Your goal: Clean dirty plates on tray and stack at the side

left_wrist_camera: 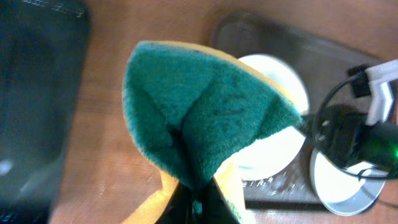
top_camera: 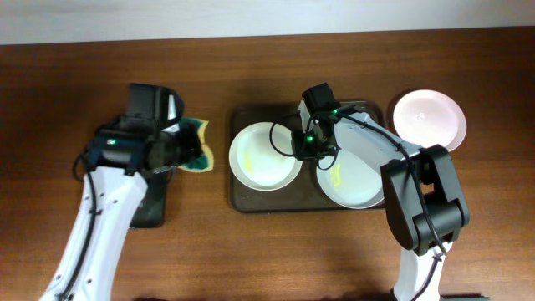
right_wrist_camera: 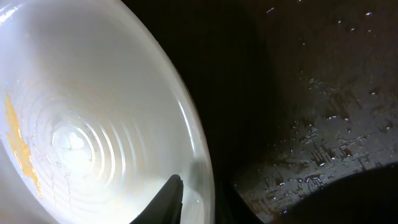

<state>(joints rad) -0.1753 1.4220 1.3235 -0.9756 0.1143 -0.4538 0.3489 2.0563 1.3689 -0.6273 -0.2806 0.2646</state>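
Faint raised lettering shows on the tray (left_wrist_camera: pixel 273 182) floor in the left wrist view, too blurred to read; no other writing is visible. The left end effector (top_camera: pixel 180 150) is clenched on a folded sponge (top_camera: pixel 196 144), green scouring face outward with yellow foam at its edges, held above the bench (top_camera: pixel 84 75) and filling most of its own camera. Beneath that arm lies a narrow black tray (top_camera: pixel 152 209). The right end effector (top_camera: pixel 303 149) is over the brown tray, closing on the rim of the near plate (top_camera: pixel 263 157): in its wrist view one finger (right_wrist_camera: pixel 169 199) lies inside the white dish and the rim passes between the two fingers. A yellow smear (right_wrist_camera: pixel 15 143) streaks that plate's ridged inner surface, away from the end effector. Beside the rim the tray floor is dark and beaded with water. A second plate (top_camera: pixel 358 180), also smeared yellow, sits on the tray behind the right end effector, partly covered by the arm. The third plate (top_camera: pixel 429 119) rests on the bench just off the tray's far corner.
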